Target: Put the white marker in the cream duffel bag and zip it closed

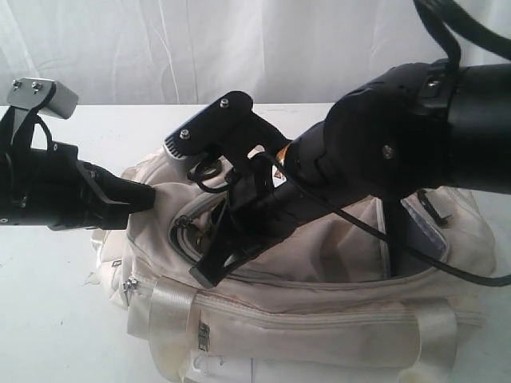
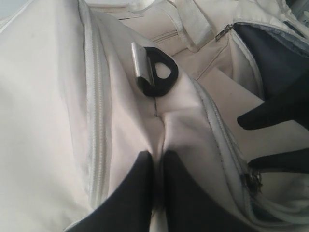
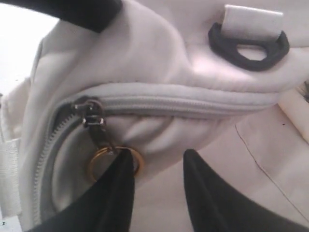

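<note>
Lying lengthwise across exterior view, cream duffel bag (image 1: 319,319), opening upward

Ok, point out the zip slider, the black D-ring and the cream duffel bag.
zip slider (image 3: 91,110), right wrist view, on its dark metal body.
black D-ring (image 3: 251,65), right wrist view, on its curved bar.
cream duffel bag (image 1: 319,341), exterior view, on its front side panel.

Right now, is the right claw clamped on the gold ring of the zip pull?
No, the right claw is open, its gap empty, and the gold ring hangs beside one finger.
</note>
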Available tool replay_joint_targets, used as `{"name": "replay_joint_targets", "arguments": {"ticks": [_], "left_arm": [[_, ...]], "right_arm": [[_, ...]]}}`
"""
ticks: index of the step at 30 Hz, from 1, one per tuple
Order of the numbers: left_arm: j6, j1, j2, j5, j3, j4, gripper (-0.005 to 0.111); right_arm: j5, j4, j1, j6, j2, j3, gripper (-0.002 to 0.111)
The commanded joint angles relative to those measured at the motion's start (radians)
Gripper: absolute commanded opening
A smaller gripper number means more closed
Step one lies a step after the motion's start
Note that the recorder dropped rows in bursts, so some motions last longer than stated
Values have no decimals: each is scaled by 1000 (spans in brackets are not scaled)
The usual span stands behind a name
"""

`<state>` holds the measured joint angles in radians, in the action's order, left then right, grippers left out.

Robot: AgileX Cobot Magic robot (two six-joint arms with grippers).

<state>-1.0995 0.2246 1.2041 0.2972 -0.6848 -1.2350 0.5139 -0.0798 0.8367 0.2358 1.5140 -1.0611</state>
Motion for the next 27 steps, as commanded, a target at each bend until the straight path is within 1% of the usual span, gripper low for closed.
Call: {"name": "replay_joint_targets", "arguments": {"ticks": [1,7,10,13,18,27], "left_arm": [[-2,-3,-5,0,-2,-27,0],[-2,-3,-5,2,-2,-27,0],[-2,-3,-5,2,-2,-27,0],[-2,-3,-5,2,-2,-27,0],[-2,-3,-5,2,-2,-27,0],[-2,-3,-5,4,-2,-27,0]], "right_arm": [[-29,-5,-10,13,30,3,34],[-50,-13,-10,31,61,3,34],[-68,-13,-10,36,61,3,30],[-75,-13,-10,39,61,3,21],[-66,-13,-10,39,59,3,1],[65,5,-10,22,-15,3,0]]}}
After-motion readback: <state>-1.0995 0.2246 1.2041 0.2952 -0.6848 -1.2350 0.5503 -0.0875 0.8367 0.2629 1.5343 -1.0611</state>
